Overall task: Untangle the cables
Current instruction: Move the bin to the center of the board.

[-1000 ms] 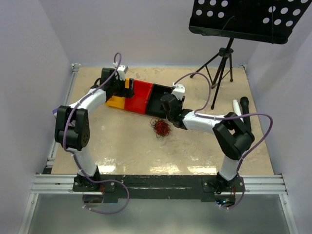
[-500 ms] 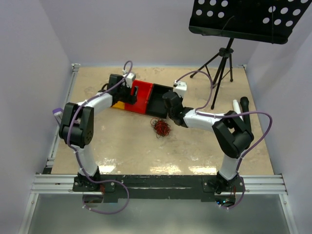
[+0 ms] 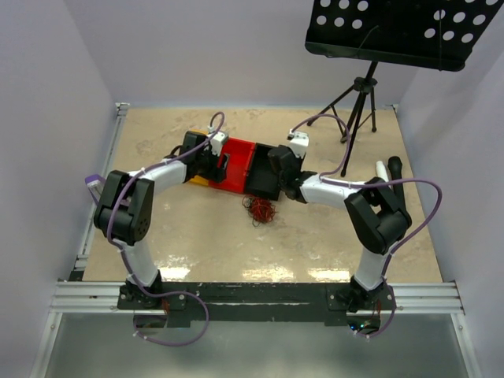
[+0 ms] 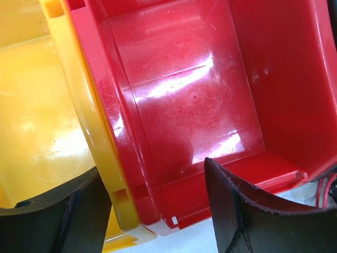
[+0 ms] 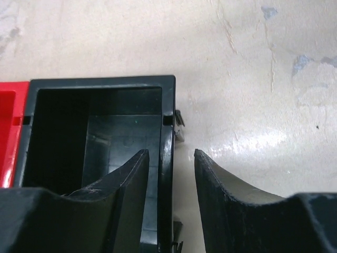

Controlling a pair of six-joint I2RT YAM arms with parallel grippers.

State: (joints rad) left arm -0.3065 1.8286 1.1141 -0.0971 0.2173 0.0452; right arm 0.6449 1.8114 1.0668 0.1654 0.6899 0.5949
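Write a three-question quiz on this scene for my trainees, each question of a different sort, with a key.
1. True or false: the cables lie inside the red bin.
2. The right end effector straddles a wall of which one? A yellow bin; B red bin; C black bin.
3. Fill in: the left end effector has its fingers on either side of the adjoining walls of the red bin and the ____ bin.

Key: 1 false, they lie on the table, nearer the bins than the arm bases. 2 C. 3 yellow bin.
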